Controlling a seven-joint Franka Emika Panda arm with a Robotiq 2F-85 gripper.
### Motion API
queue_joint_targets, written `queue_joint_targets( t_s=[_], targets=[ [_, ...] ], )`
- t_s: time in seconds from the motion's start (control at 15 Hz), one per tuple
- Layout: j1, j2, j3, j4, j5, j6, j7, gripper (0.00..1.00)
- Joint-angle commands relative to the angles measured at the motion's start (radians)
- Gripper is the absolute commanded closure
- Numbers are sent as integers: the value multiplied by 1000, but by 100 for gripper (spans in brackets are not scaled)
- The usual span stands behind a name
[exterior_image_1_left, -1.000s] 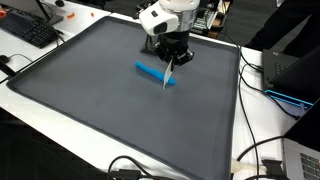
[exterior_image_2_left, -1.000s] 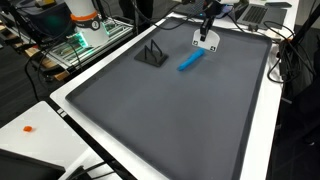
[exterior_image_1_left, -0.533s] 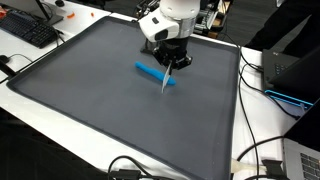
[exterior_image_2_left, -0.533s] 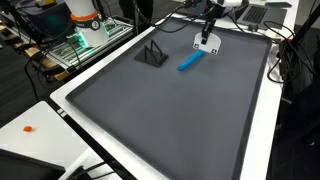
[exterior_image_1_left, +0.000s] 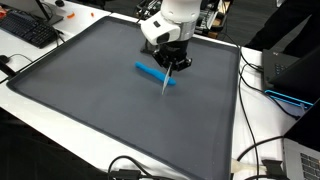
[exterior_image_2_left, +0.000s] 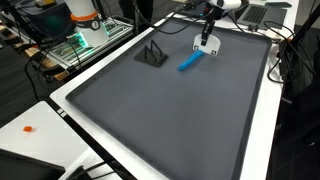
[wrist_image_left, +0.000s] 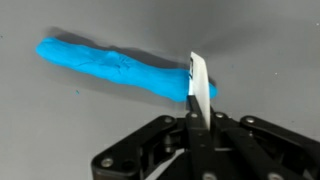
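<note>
Arm head has drifted a touch since a second ago; blue roll (exterior_image_1_left: 155, 75) lies where it did. Black fingers (wrist_image_left: 165, 135) clamped shut on a thin white blade (wrist_image_left: 198, 88), held edge-on and near upright, pointing down at the mat.

Blue roll: soft dough-like stick, bright sky blue, surface lumpy and creased, ends rounded, thicker toward the 3 o'clock end in the wrist view. It lies flat on the dark grey mat (exterior_image_1_left: 90, 100), in the mat's 12 o'clock part in an exterior view. The blade stands at its 3 o'clock end in the wrist view; cannot tell whether the edge touches the dough or hangs just over it.

Blade: flat, smooth, matte white, plastic by the look. Mat: matte, faintly grained, raised dark rim, on a white table (exterior_image_1_left: 40, 95). Small black angular stand (exterior_image_2_left: 152, 54) sits apart from the roll, at its 9 o'clock.
</note>
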Motion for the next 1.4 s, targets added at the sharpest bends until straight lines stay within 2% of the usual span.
queue_joint_targets(
  t_s=[0.0,0.87,1.33],
  targets=[
    [7,18,-17,-32,-22,58,-13,99],
    [-1,-7,-9,-92,12,36,-11,99],
    [-20,-63,17,-164,77,41,-24,99]
  ],
)
